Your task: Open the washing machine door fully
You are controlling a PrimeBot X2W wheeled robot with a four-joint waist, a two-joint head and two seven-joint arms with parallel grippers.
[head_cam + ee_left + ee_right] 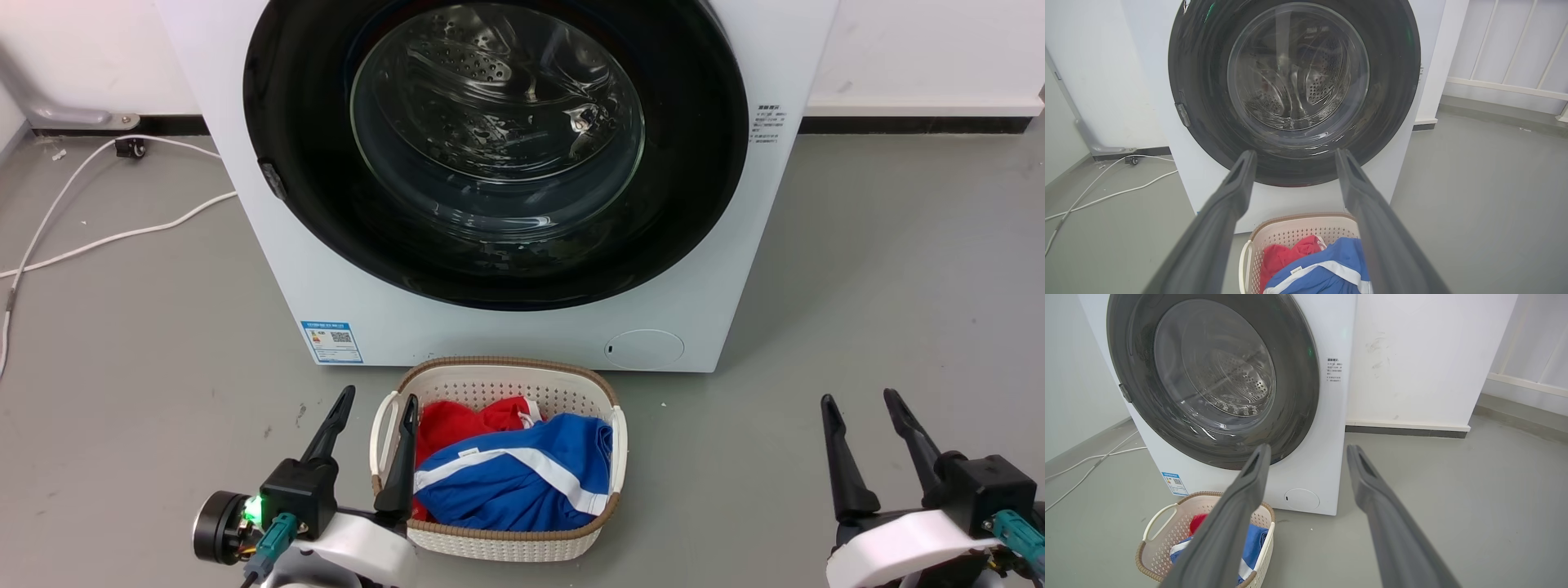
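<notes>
Glossy black washing machine door (310, 163), clear glass centre, shut flush on washing machine (490, 335) front by back wall (898, 49). Head view: blue label sticker (331, 341), filter cap (645, 349) low on front. On floor (857, 269) just before machine: laundry basket (506, 363) of clothes (514, 482). Spread, empty, apart from door: left end effector (380, 398), right end effector (860, 398).

Head high, wrists perhaps lower — door (495, 147) shared

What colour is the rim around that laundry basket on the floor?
Brown, a woven-look band edging the white basket; the head view shows it best.
</notes>
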